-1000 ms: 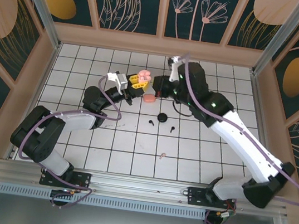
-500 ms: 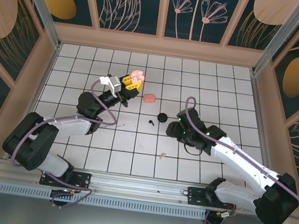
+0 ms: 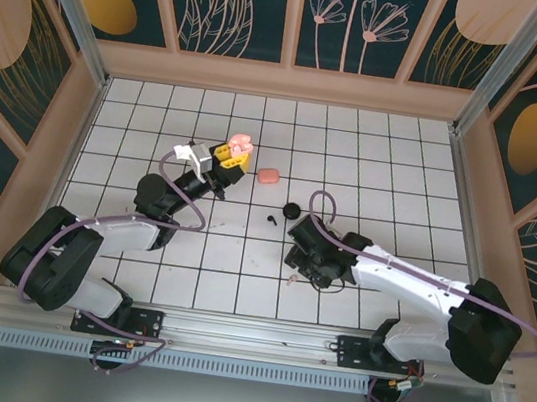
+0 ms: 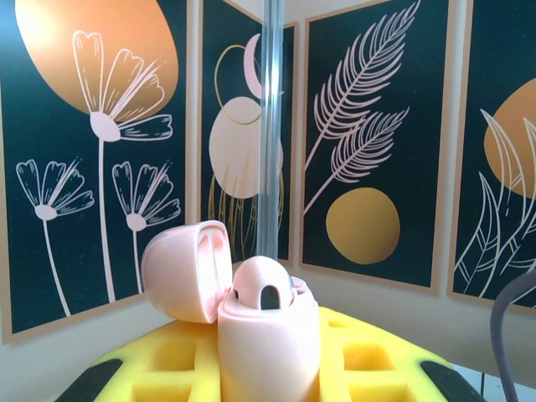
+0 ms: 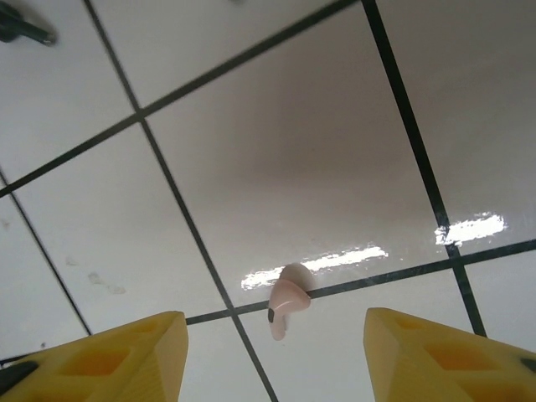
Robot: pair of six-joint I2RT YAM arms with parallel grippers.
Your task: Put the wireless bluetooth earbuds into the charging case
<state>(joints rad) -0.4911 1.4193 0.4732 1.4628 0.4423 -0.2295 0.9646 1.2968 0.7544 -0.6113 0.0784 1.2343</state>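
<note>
White tiles with dark grout cover the table (image 3: pixel 235 287), walled by floral panels. One pale pink earbud (image 5: pixel 285 308) lies across a grout line, about 6 o'clock from the table's middle, with bare tile all round and the walls well apart. In the right wrist view its head is at 12 and its stem near 7 o'clock. Right gripper (image 5: pixel 272 318) hangs over it, fingers (image 5: pixel 109 356) spread, gripping nothing. One black earbud (image 3: pixel 273 220) lies at its 11 o'clock. Left gripper (image 3: pixel 222 157) is clamped on an open pink case (image 4: pixel 268 335), perhaps with one bud seated inside. One closed pink case (image 3: pixel 269 175) and one black round case (image 3: pixel 292 211) lie near.
</note>
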